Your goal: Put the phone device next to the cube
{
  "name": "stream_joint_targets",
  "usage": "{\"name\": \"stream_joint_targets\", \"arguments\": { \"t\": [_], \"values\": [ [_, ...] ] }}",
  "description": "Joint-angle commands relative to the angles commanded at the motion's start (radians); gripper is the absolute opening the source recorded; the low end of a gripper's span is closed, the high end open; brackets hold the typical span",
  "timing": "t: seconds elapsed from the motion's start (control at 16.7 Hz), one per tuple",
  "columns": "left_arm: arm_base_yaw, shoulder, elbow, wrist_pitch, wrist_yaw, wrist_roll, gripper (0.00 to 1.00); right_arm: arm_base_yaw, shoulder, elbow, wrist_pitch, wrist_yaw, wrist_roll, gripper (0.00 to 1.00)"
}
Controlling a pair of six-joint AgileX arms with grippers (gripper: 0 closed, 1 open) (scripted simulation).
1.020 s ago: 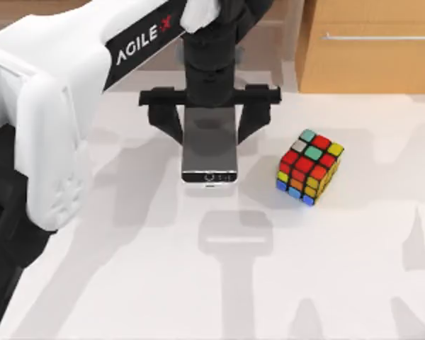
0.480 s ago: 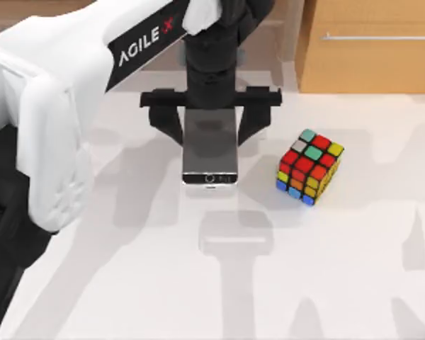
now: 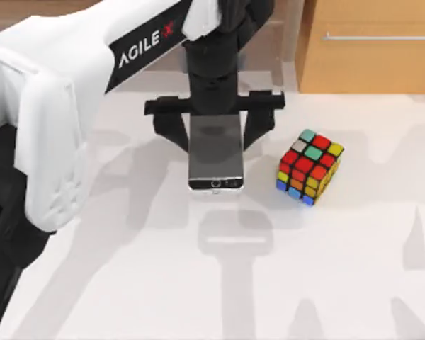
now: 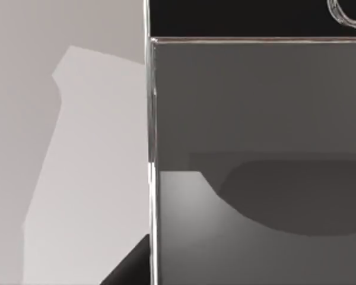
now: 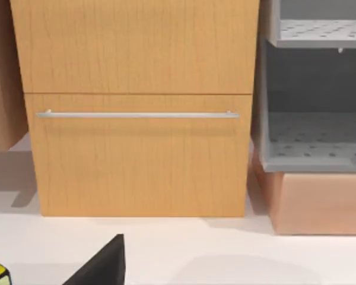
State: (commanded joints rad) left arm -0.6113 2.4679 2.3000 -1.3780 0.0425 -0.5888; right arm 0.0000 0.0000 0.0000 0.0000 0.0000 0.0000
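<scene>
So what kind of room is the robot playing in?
Probably a pretend, computer-drawn workroom or kitchen corner. There is a plain white table, a light wooden cabinet with a thin silver handle bar, and grey perforated metal shelves beside it.

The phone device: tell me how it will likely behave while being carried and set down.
The phone device looks like a stiff flat slab, so it probably won't flex between the left tool's fingers. Its glossy screen and silver rim suggest it could slip in a light grip. Laid flat on the table beside the cube, it should stay put rather than roll or tip.
</scene>
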Motion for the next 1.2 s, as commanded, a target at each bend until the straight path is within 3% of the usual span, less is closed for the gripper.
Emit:
{"name": "stream_joint_targets", "arguments": {
  "t": [0.48, 0.96, 1.2],
  "values": [
    [-0.010, -0.008, -0.100, 0.068, 0.082, -0.007, 0.00, 0.000, 0.000, 0.000, 0.000, 0.000, 0.000, 1.00],
    [0.001, 0.004, -0.158, 0.159, -0.038, 0.011, 0.00, 0.000, 0.000, 0.000, 0.000, 0.000, 0.000, 1.00],
    [0.002, 0.012, -0.166, 0.162, -0.043, 0.012, 0.00, 0.000, 0.000, 0.000, 0.000, 0.000, 0.000, 1.00]
  ]
}}
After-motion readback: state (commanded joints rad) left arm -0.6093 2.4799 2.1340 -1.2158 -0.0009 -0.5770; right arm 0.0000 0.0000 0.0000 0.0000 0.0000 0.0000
